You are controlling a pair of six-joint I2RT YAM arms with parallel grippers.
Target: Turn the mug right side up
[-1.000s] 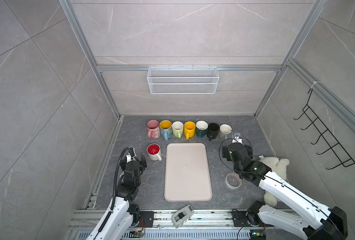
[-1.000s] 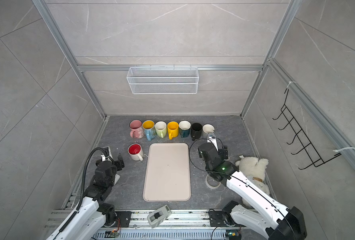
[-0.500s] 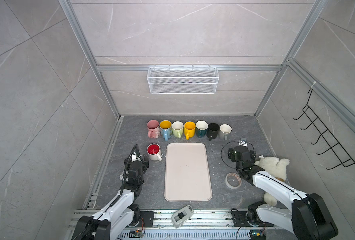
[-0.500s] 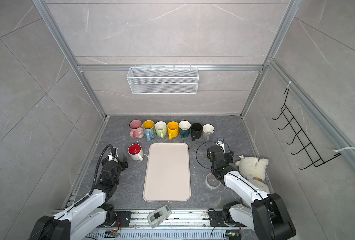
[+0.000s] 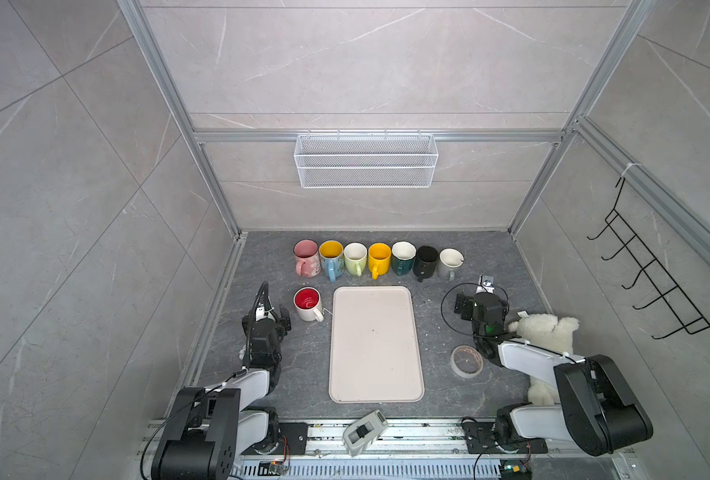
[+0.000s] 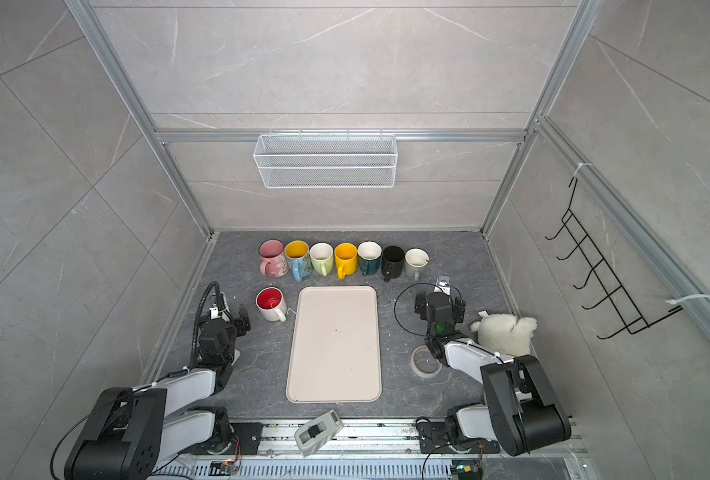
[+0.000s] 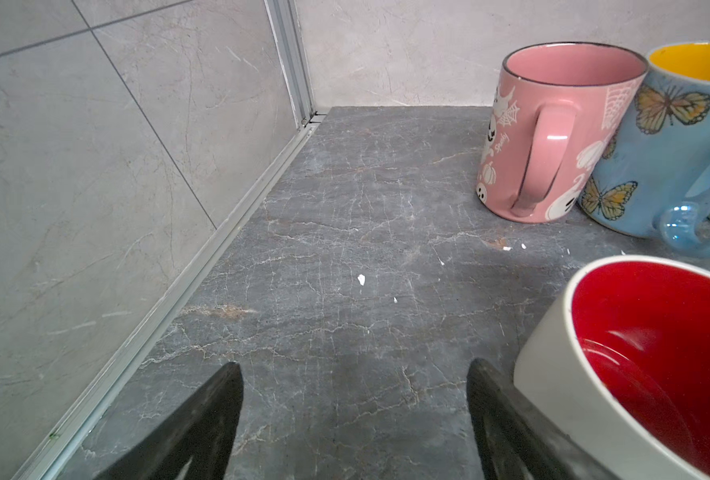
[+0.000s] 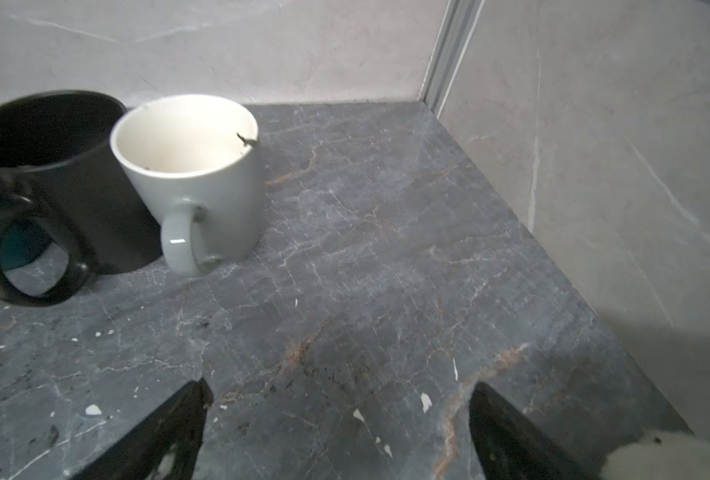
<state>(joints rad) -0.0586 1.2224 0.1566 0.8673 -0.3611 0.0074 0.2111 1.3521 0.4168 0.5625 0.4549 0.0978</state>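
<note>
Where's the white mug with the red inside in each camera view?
In a top view: red-lined mug stands left of the tray, by its far corner.
In a top view: red-lined mug, again left of the tray.
Left wrist: red-lined mug close up, partly cut off by the frame.
Right wrist: not in it.
Landmark: pink mug, just behind it; absent from the right wrist view.

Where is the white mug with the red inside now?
In both top views the mug stands upright left of the tray, in front of the pink mug, beside the left gripper.
</note>
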